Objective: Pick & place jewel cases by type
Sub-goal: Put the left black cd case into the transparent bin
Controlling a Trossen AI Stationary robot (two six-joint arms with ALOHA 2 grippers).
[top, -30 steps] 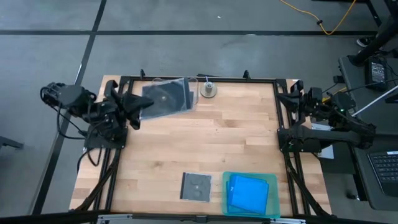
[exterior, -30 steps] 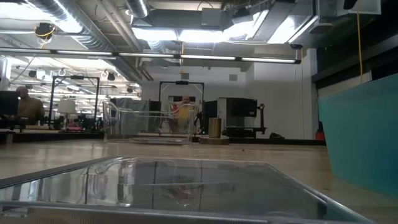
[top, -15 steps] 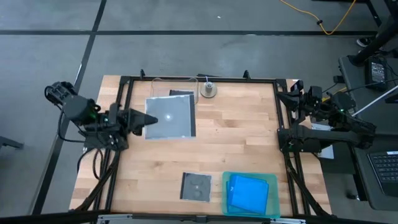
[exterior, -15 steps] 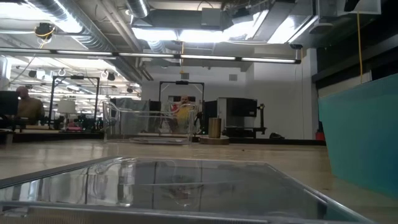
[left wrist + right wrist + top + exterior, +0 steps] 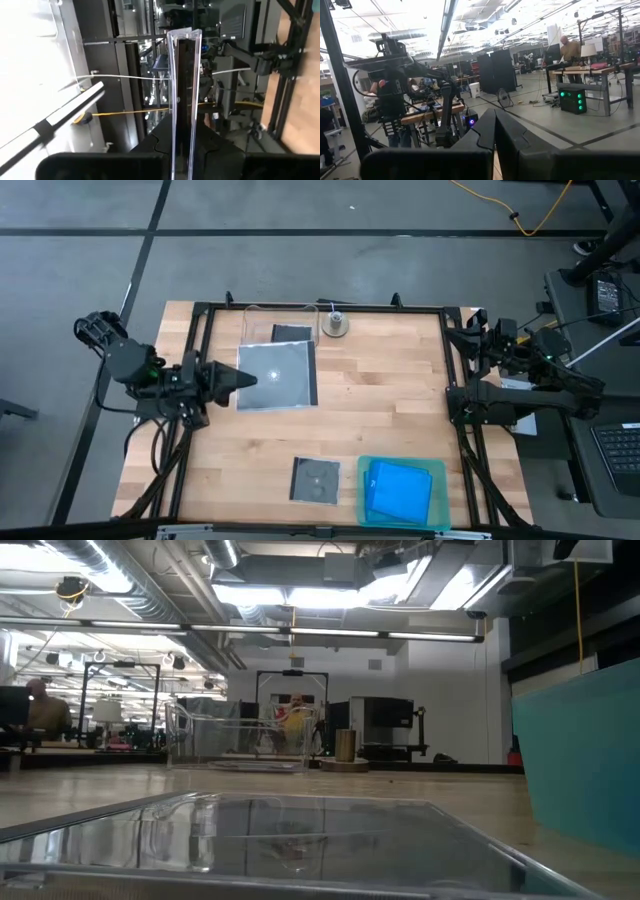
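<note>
Over the wooden table (image 5: 380, 400), left claw (image 5: 238, 378) grips a grey-black jewel case (image 5: 278, 375); right claw (image 5: 470, 340) closed.

Clear tub (image 5: 262, 315) sitting at tabletop (image 5: 380, 410) far edge; metal weight (image 5: 335, 325) standing beside it; teal tray (image 5: 438, 480) lying at near edge.

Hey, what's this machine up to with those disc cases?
It is sorting jewel cases by type. The left claw is shut on a grey-black case, holding it over the far left of the table, by the clear tub. Another grey-black case lies near the front edge, beside a teal tray that holds the blue cases. The right claw is shut and parked at the table's right edge, holding nothing.
</note>
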